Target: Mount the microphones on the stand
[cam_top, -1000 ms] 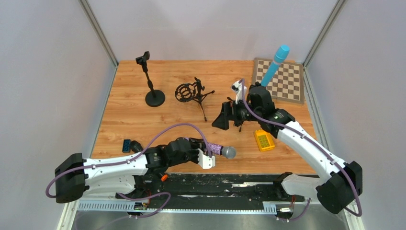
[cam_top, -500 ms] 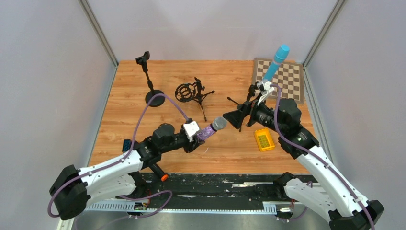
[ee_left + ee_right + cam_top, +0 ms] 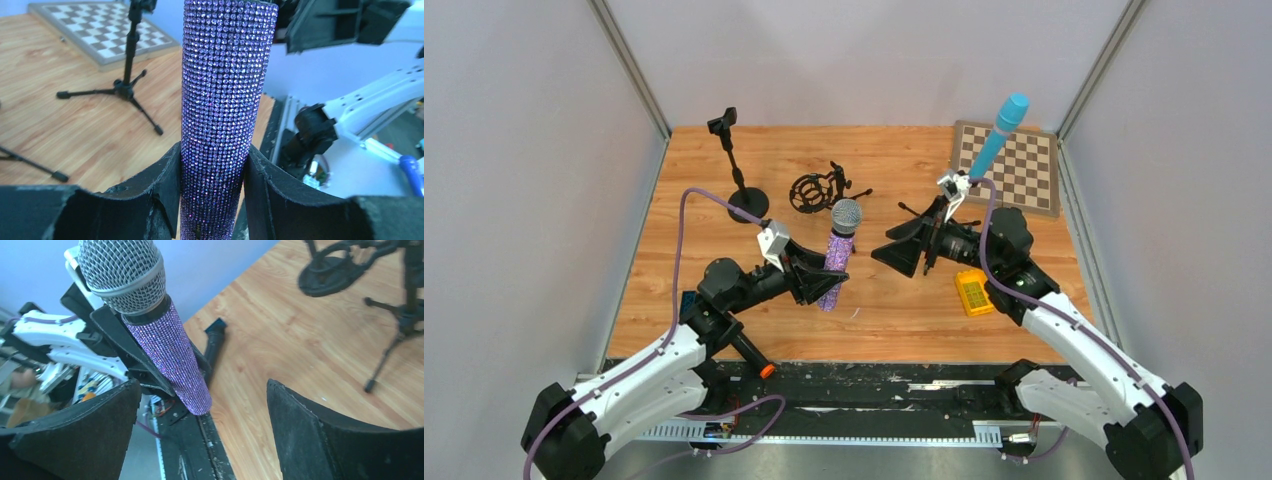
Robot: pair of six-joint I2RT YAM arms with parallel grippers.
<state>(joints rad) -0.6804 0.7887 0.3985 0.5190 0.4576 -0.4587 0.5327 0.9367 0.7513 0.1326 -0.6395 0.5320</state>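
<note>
While the left gripper [image 3: 212, 167] pinches the purple microphone [image 3: 837, 255] by the lower part of its barrel, both black pads pressed flat against the glittery sides, the right gripper [image 3: 887, 252] stands just right of centre in the overhead view with its jaws spread wide and nothing in them, facing the microphone. The microphone is carried clear of the table, roughly upright, near the middle of the overhead view, head uppermost. It looks like a stiff, tapered stick that is probably head-heavy, so a grip low on the barrel may let it tip; the beaded surface should resist slipping, while the mesh head could dent and is best left alone. A second hold would sit best on the beaded barrel just under the head. Its body is covered in rows of tiny purple stones, topped by a silver mesh ball. Behind it, above centre, is the ring-mount tripod stand [image 3: 816, 192]; at upper right the light-blue microphone [image 3: 1001, 135] already sits raised in a stand.
</note>
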